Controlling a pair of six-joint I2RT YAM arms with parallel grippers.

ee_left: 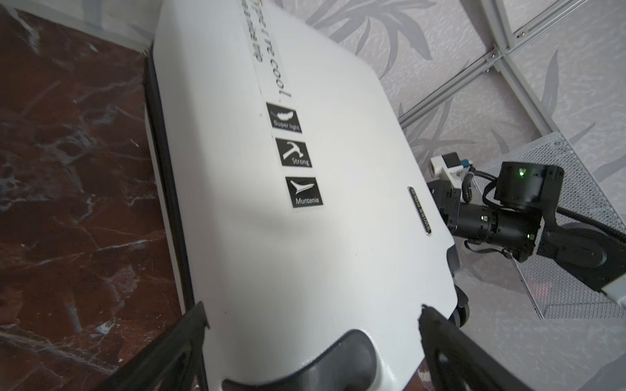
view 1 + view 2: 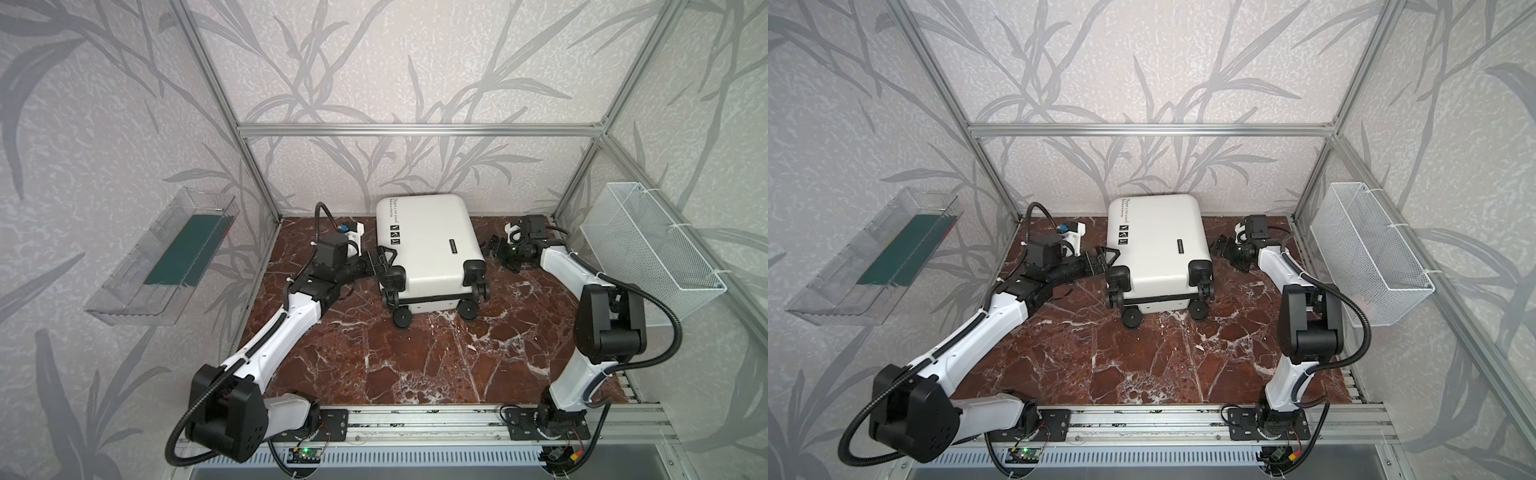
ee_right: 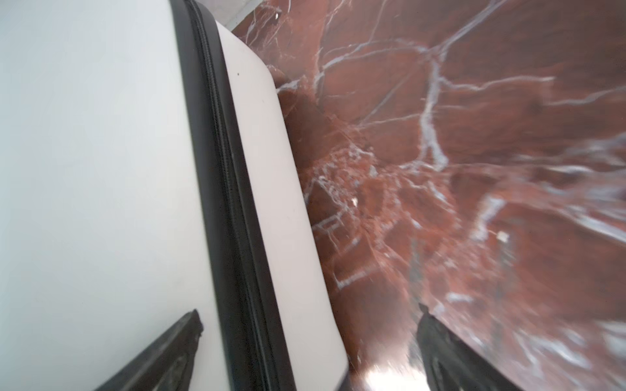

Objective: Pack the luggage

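Observation:
The luggage (image 2: 428,245) (image 2: 1158,245) is a white hard-shell suitcase lying flat and closed at the back middle of the table, its black wheels toward the front. My left gripper (image 2: 384,259) (image 2: 1106,255) sits at its left front corner by a wheel housing. It is open, and in the left wrist view the left gripper (image 1: 311,309) frames the luggage's printed lid (image 1: 305,203). My right gripper (image 2: 496,247) (image 2: 1223,247) hangs open just off the right side. In the blurred right wrist view the right gripper (image 3: 309,311) spans the black zipper seam (image 3: 220,169), holding nothing.
A clear plastic bin (image 2: 166,257) with a dark green item hangs on the left wall. A white wire mesh basket (image 2: 648,249) hangs on the right wall. The red marble tabletop (image 2: 415,365) stretches in front of the luggage. Aluminium frame posts stand at the back corners.

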